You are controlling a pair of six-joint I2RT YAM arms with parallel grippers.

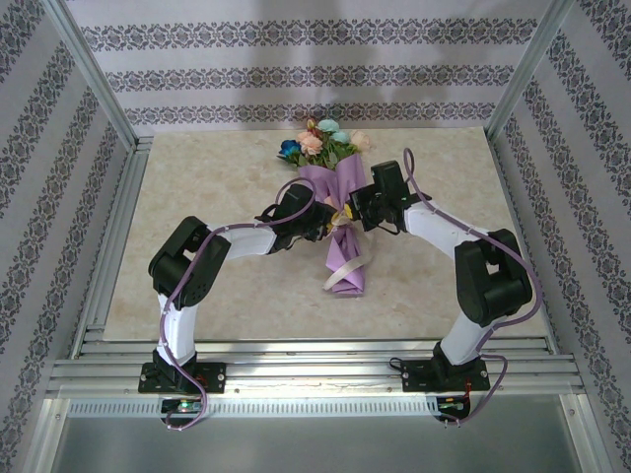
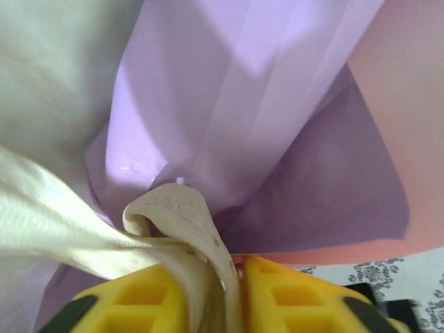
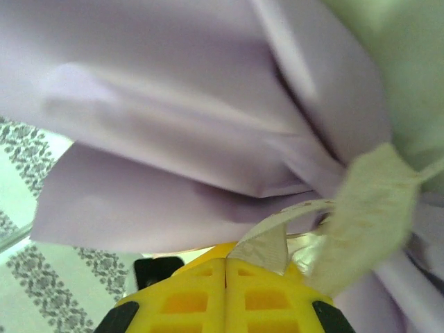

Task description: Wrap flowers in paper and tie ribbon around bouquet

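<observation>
At the bouquet (image 1: 330, 182) waist, the ribbon (image 2: 173, 208) is pinched in the closed right gripper (image 3: 226, 263) and clasped by the left gripper (image 2: 216, 270)

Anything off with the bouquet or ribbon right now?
Nothing spilled or torn. The ribbon is not snug: a slack loop stands up off the paper just ahead of the left gripper. The bouquet looks intact.

Lilac paper (image 2: 243, 90), cream ribbon (image 2: 180, 208)
</observation>
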